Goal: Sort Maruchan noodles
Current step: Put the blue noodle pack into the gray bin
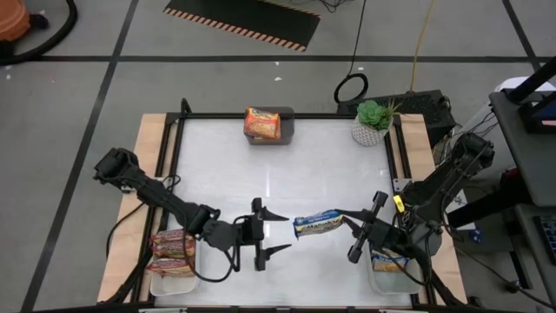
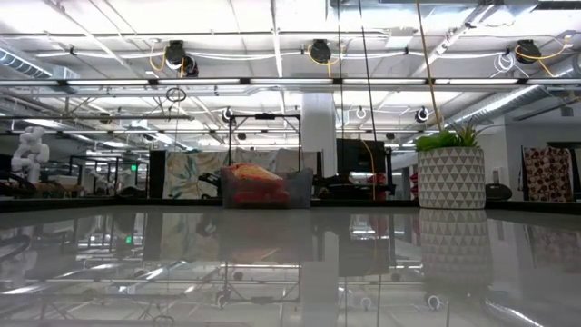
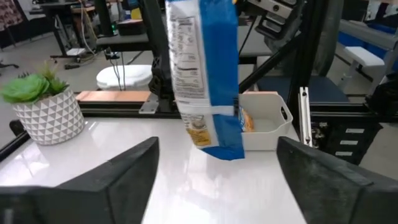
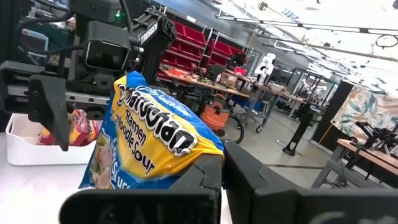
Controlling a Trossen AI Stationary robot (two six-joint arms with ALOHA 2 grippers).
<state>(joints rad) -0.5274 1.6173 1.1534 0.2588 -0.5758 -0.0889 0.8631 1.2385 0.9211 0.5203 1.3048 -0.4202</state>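
A blue-and-yellow Maruchan packet (image 1: pixel 317 224) is held by my right gripper (image 1: pixel 346 220) near the table's near middle. It sticks out toward my left gripper (image 1: pixel 280 234), which is open wide just left of its free end and touches nothing. In the left wrist view the packet (image 3: pixel 208 74) stands beyond the gap between the fingers (image 3: pixel 130 168). Orange packets lie in the grey bin (image 1: pixel 287 116) at the far edge. Red packets (image 1: pixel 174 248) fill the white tray (image 1: pixel 174 283) near left. Another packet (image 1: pixel 389 261) lies in the white tray (image 1: pixel 382 280) near right. My right gripper (image 4: pixel 214 168) pinches the blue-and-yellow packet between its two fingers at the packet's right end (image 4: pixel 186 163), coming level from the table's right. The packet lies along the fingers and reaches out past them toward the left. It looks lifted clear of the table.
A green plant in a white patterned pot (image 1: pixel 372 124) stands at the far right corner. The grey bin (image 2: pixel 263 188) and the pot (image 2: pixel 451 177) show across the table in the low view. The white tabletop (image 1: pixel 261 174) between bin and grippers is bare.
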